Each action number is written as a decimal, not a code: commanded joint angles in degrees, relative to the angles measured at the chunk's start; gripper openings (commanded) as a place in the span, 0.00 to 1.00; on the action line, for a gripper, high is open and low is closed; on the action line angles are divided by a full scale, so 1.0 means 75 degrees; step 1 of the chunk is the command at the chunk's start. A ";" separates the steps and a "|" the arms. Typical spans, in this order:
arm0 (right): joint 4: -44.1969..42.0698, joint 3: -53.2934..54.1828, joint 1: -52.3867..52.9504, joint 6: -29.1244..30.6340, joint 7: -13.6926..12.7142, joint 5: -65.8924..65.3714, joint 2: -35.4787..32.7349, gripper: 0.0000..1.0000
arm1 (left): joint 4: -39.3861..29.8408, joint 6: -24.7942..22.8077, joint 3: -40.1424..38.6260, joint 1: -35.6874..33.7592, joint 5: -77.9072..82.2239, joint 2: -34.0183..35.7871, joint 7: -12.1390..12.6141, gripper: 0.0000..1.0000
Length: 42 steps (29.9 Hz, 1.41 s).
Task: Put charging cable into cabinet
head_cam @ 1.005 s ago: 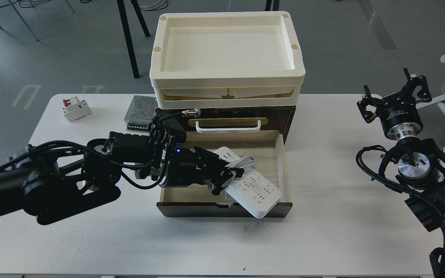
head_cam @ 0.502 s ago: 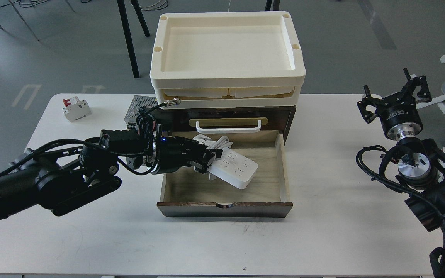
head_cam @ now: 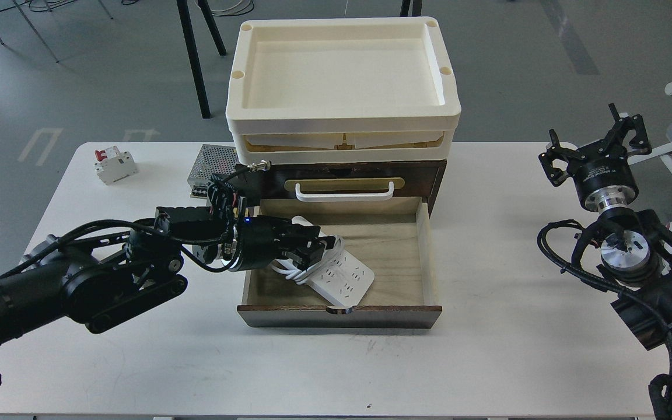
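The charging cable, a flat white power strip with its cord looped beside it, lies tilted in the left front part of the open drawer. The drawer belongs to the dark brown cabinet, which has a white-and-brass handle. My left gripper reaches into the drawer from the left and is opening at the strip's near end and cord. My right gripper is open and empty, raised far to the right of the cabinet.
A cream plastic tray sits on top of the cabinet. A perforated metal power-supply box and a small white breaker with a red switch lie on the white table at the back left.
My left gripper has carried the power strip from over the drawer's front right edge back to the left and down into the drawer. The right arm has not moved.
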 commanded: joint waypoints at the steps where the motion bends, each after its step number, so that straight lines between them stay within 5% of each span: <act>1: 0.0000 0.0000 0.0006 0.0000 -0.0001 0.0000 -0.0003 1.00 | -0.0403 -0.0004 -0.0174 -0.0021 -0.0033 0.0129 -0.0170 0.62; 3: 0.0000 0.0000 -0.0006 0.0000 0.0011 0.0000 -0.0003 1.00 | -0.0859 -0.0016 -0.0595 0.0026 -0.0115 0.0281 -0.0578 0.62; 6: 0.0000 0.0000 -0.0006 0.0000 -0.0001 0.0000 -0.0004 1.00 | -0.1539 -0.0074 -0.1007 0.0213 -0.0279 0.0504 -0.1841 0.68; 7: 0.0000 0.0000 -0.0006 0.0000 -0.0001 0.0000 0.0008 1.00 | -0.1704 -0.0075 -0.1065 0.0249 -0.0314 0.0528 -0.2040 0.73; 11: 0.0000 0.0000 -0.0006 0.0000 -0.0001 0.0011 -0.0004 1.00 | -0.2092 -0.0074 -0.1790 0.0261 -0.1295 0.0528 -0.2040 0.77; 20: -0.0011 0.0000 -0.0006 -0.0001 -0.0001 0.0000 0.0008 1.00 | -0.2046 -0.0929 -0.4835 0.0249 -0.7819 0.0540 -0.2040 0.95; 24: 0.0000 0.0000 0.0006 0.0000 -0.0013 0.0011 0.0008 1.00 | -0.1321 -0.1573 -0.6068 0.0471 -1.0270 0.0785 -0.1321 0.99; 28: -0.0011 0.0000 0.0006 0.0011 -0.0036 0.0011 -0.0004 1.00 | -0.0115 -0.2121 -0.6339 0.0647 -1.2123 0.1020 -0.1143 1.00; 36: 0.0000 0.0117 0.0018 0.0046 -0.0118 0.0070 0.0008 1.00 | 0.3026 -0.2121 -0.6281 0.0776 -1.3721 0.0892 -0.0629 1.00; 42: -0.0011 0.0153 0.0018 0.0046 -0.0188 0.0140 0.0008 1.00 | 0.4141 -0.2121 -0.6328 0.1022 -1.3990 0.0365 0.0075 1.00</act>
